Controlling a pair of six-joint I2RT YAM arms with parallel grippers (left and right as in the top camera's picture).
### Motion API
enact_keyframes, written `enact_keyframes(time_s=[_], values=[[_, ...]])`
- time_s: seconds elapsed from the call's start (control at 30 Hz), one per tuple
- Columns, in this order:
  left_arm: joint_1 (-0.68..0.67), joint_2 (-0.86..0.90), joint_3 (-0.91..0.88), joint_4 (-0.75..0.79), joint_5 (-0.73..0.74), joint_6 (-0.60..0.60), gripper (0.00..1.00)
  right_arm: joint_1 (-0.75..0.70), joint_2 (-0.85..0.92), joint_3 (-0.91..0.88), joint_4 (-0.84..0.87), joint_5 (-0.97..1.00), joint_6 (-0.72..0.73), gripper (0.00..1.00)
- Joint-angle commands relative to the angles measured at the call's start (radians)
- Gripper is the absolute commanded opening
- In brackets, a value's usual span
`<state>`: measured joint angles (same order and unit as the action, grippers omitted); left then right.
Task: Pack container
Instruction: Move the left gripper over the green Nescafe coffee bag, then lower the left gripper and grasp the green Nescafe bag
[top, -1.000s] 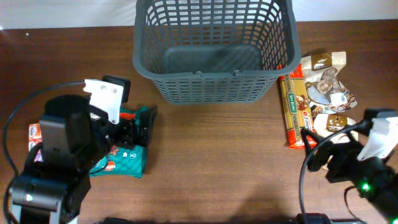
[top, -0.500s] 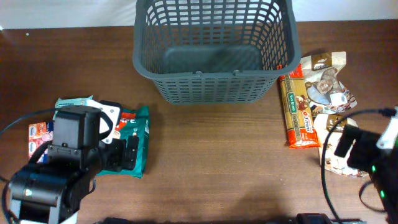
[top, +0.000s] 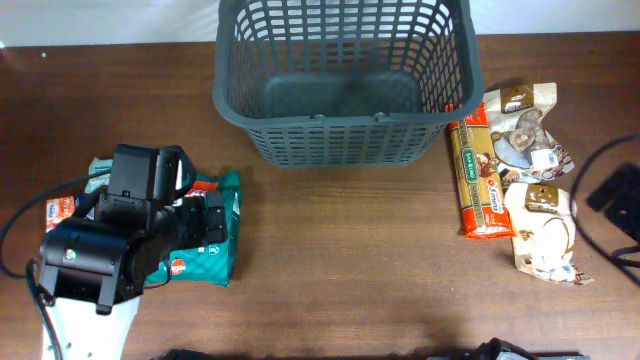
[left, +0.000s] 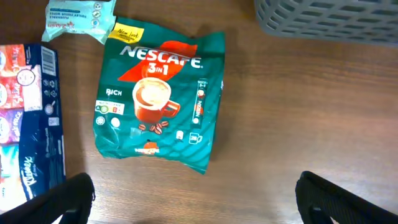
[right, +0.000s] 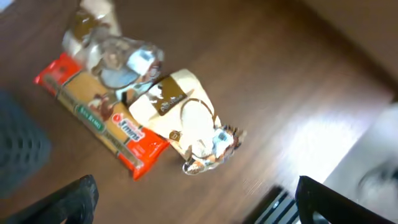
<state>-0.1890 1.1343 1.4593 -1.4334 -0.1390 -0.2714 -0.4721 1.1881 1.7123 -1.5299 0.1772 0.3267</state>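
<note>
"Overhead view first: what is the largest thing on your screen?"

"The brown wooden desk (top: 350, 290). At its far edge, about the middle, I see the container (top: 340, 145). It stands upright with its open top facing the camera. Its long axis runs left to right across the desk, and one long lattice side faces my arms."

"And the grippers?"

"In the left wrist view my left gripper (left: 196, 199) is spread as wide as it goes. There is nothing between the fingers, and it touches nothing that I can make out. It hangs over the left part of the desk, near the green coffee packet (left: 158, 102). That packet lies flat, apart from the container's near left corner. My right gripper (right: 199, 202) is spread just as wide and holds nothing. Its camera looks down at a slant on the goods to the right of the container. Overhead I get only a dark bit of the right arm (top: 612, 188) at the right edge."

"Which goods?"

"The biggest is the long red-and-yellow spaghetti packet (top: 478, 180). It lies just beside the container's right end, its length running front to back. A cream snack bag (top: 545, 230) and a clear snack bag (top: 525, 135) touch it. On the left, a blue pack (left: 37, 124) lies beside the coffee packet, with a small pale green sachet (left: 78, 15) beyond it."
</note>
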Motion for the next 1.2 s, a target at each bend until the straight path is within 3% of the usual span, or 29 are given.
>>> enact_keyframes(time_s=[0.0,0.33,0.57,0.83,1.17], values=[[-0.005,-0.001,0.026,0.0,-0.016,-0.038,0.99,-0.087,0.016,-0.053,0.006,-0.08,0.119,0.99],[-0.003,0.027,0.017,0.091,-0.163,-0.03,1.0,-0.113,0.039,-0.287,0.114,-0.003,0.126,0.99],[0.002,0.188,-0.036,0.128,-0.159,-0.275,0.96,-0.113,0.039,-0.287,0.111,0.04,0.124,0.99],[-0.077,0.476,-0.071,0.164,0.017,-0.22,0.99,-0.112,0.04,-0.287,0.106,0.041,0.124,0.99],[-0.18,0.546,-0.075,0.079,-0.077,-0.156,0.99,-0.112,0.04,-0.287,0.117,0.042,0.124,0.99]])
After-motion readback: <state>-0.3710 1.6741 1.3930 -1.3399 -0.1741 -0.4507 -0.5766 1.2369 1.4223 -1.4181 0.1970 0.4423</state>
